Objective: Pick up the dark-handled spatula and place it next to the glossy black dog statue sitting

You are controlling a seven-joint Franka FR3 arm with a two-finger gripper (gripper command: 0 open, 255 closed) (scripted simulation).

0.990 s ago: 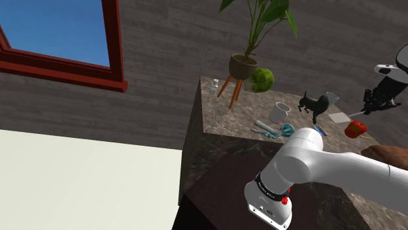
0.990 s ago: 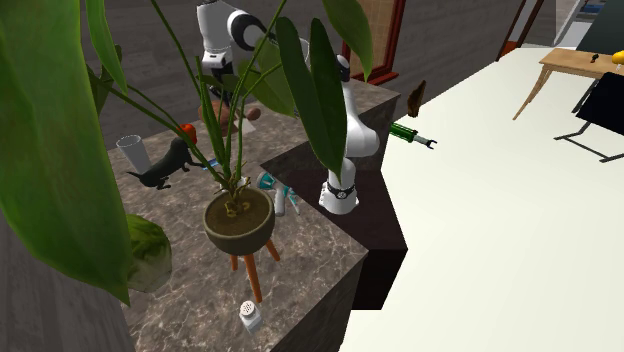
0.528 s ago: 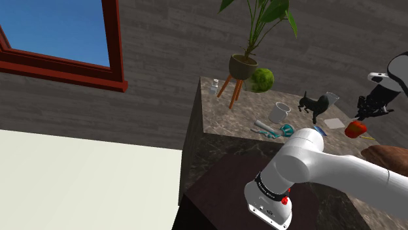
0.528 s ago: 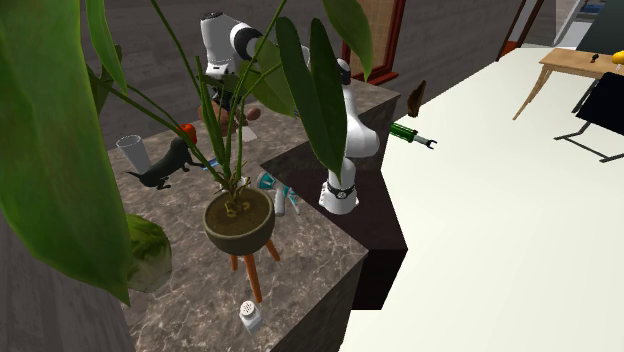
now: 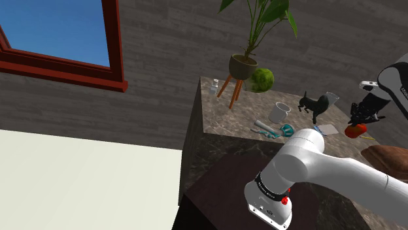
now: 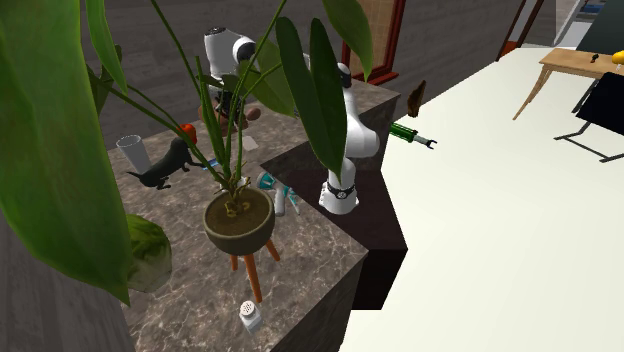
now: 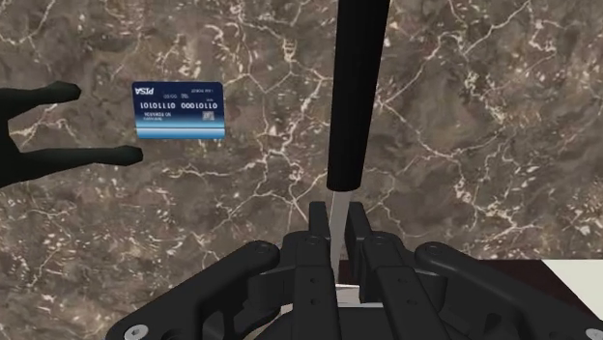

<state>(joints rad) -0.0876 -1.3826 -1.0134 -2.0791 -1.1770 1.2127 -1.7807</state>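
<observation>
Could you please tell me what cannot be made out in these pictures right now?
Wrist view: the blade end of the spatula is hidden under the gripper, past a thin pale strip.
Wrist view: the dog statue is cut off by the picture's edge beyond two black limbs.
Second exterior view: leaves of the plant cover the gripper.
Wrist view: small print on the blue card is unreadable.

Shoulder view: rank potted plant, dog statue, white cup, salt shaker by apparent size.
1. potted plant
2. dog statue
3. white cup
4. salt shaker
The plant and shaker stand farther back, so their true sizes are unsure.
</observation>
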